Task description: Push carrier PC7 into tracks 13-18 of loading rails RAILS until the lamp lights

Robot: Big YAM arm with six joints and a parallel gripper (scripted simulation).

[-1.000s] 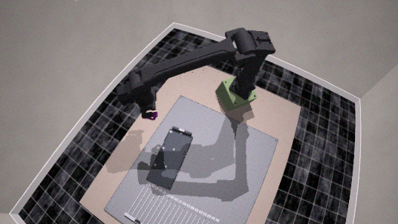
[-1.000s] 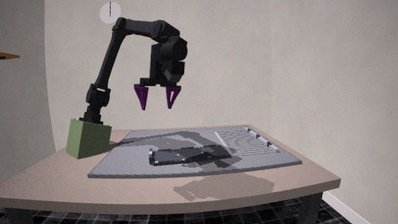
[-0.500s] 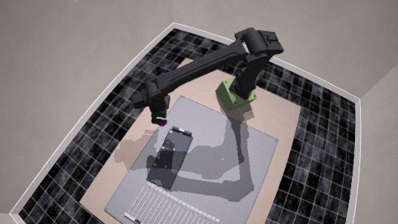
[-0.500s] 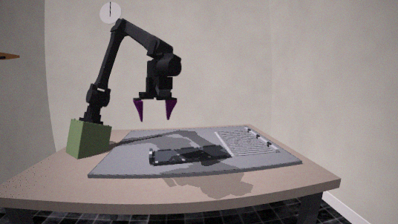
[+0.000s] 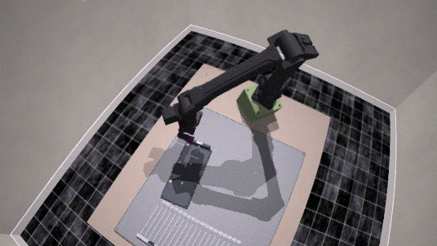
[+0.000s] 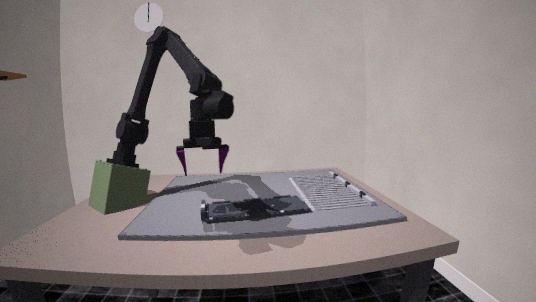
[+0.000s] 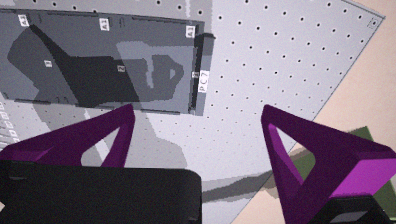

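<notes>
Carrier PC7 (image 5: 187,173) is a flat dark grey tray lying on the grey perforated plate (image 5: 228,179). Its far end is close to the number tiles in front of the rails RAILS (image 5: 179,228), and it lies outside the tracks. Its handle end (image 7: 201,75), labelled PC7, points toward the arm's base. My gripper (image 6: 202,171) has purple fingers, is open and empty, and hovers above the plate just behind the handle end without touching it. In the wrist view the carrier (image 7: 100,62) lies ahead of the fingers. The lamps (image 6: 346,183) on the stop bar look dark.
The arm stands on a green block (image 5: 258,103) at the back of the tan table (image 6: 225,260). The plate's near edge and the table edge lie to the right in the wrist view. A dark tiled floor surrounds the table.
</notes>
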